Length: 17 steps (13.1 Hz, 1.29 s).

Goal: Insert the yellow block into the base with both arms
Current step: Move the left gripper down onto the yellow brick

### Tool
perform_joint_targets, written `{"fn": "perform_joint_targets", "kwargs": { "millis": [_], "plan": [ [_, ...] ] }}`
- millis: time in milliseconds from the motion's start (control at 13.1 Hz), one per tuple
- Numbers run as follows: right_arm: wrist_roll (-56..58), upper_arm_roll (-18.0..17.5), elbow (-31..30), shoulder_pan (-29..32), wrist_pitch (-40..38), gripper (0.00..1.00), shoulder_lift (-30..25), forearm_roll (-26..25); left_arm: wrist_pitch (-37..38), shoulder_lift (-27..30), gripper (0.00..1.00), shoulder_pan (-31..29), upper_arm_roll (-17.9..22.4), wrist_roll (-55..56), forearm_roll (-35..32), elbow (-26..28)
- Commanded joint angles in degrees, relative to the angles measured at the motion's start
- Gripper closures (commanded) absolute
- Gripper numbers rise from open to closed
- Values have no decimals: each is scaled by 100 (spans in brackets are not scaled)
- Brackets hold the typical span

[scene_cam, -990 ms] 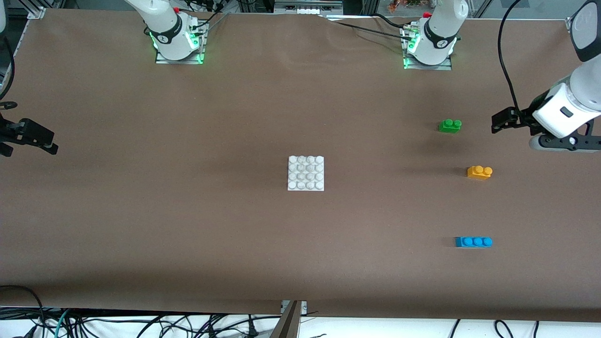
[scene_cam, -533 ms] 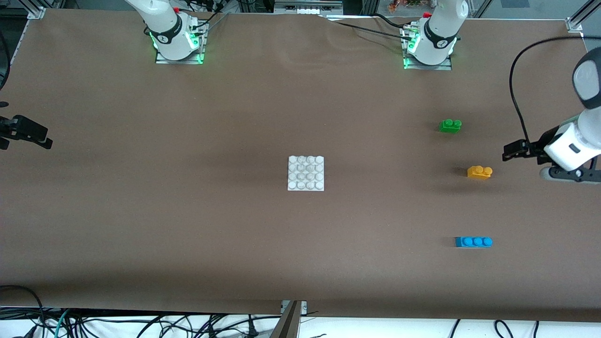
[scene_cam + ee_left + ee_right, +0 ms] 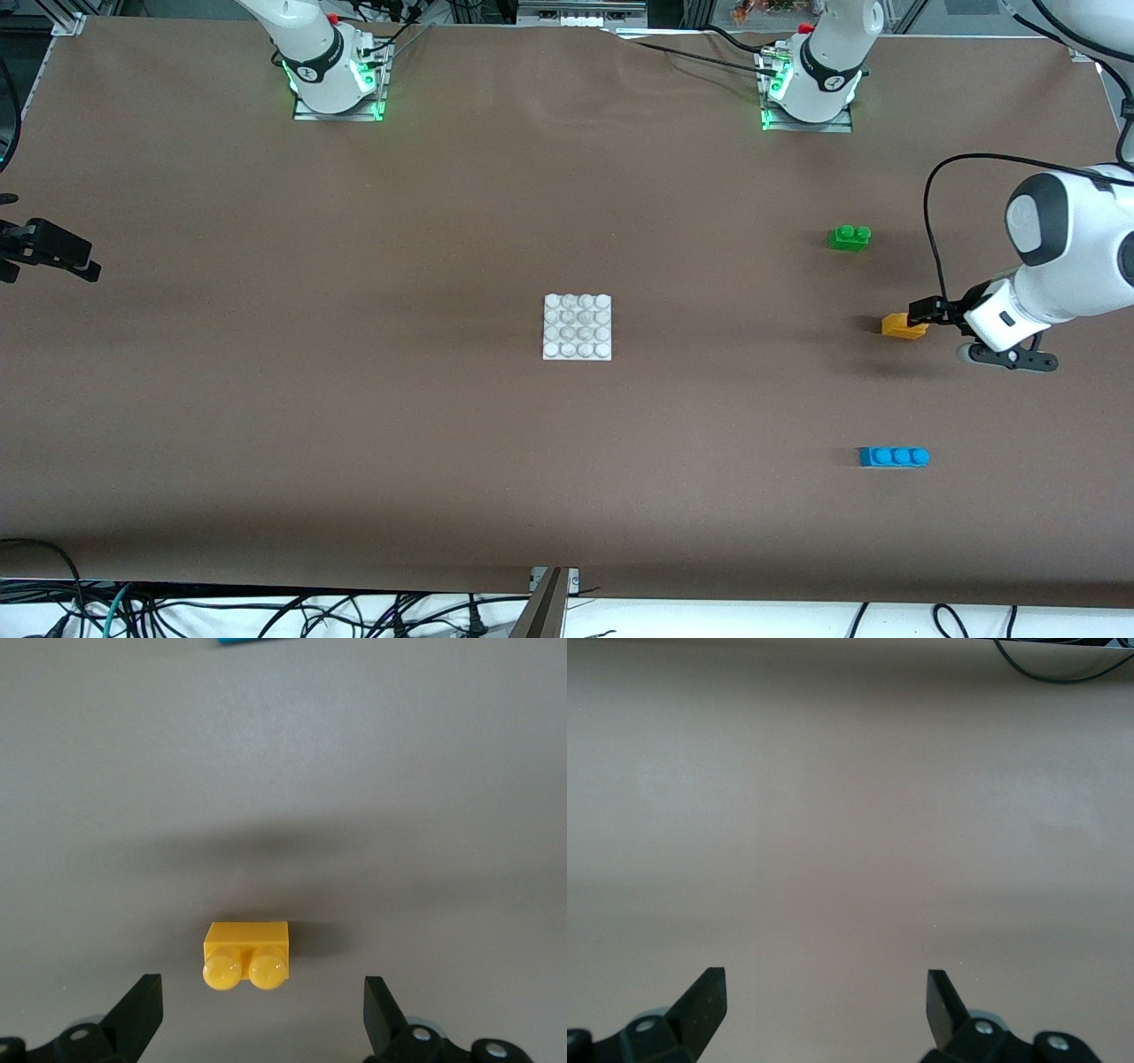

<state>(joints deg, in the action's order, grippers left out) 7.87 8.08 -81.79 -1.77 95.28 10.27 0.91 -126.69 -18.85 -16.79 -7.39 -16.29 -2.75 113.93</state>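
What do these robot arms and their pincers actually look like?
Both arms are thick, rounded white tubes with dark grey joints; their bases glow green. The left arm trails a looping black cable. The left gripper and right gripper are black, each with two flat, wedge-tipped fingers.

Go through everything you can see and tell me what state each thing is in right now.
yellow block: upright on the table, studs up, not gripped.
left gripper: open, over the yellow block.
right gripper: open, waiting over bare table at the right arm's end.
base: flat mid-table, studs bare.
green brick: upright, untouched.
blue brick: upright, untouched.
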Motion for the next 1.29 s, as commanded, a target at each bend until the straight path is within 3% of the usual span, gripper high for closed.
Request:
{"fn": "perform_joint_targets", "kwargs": {
  "millis": [0, 304, 685, 1218],
  "plan": [
    [92, -43, -57, 46, -27, 0, -69, -47, -495, -127, 0, -105, -52, -322, -401, 208],
    [92, -43, -57, 46, -27, 0, -69, -47, -866, -523, 0, -273, -52, -410, -410, 217],
    [92, -43, -57, 46, -27, 0, -69, -38, -1384, -567, 0, -281, -52, -410, -410, 673],
    [83, -52, -57, 45, -18, 0, -69, -38, -1384, -515, 0, -351, -52, -454, -410, 832]
  ]
}}
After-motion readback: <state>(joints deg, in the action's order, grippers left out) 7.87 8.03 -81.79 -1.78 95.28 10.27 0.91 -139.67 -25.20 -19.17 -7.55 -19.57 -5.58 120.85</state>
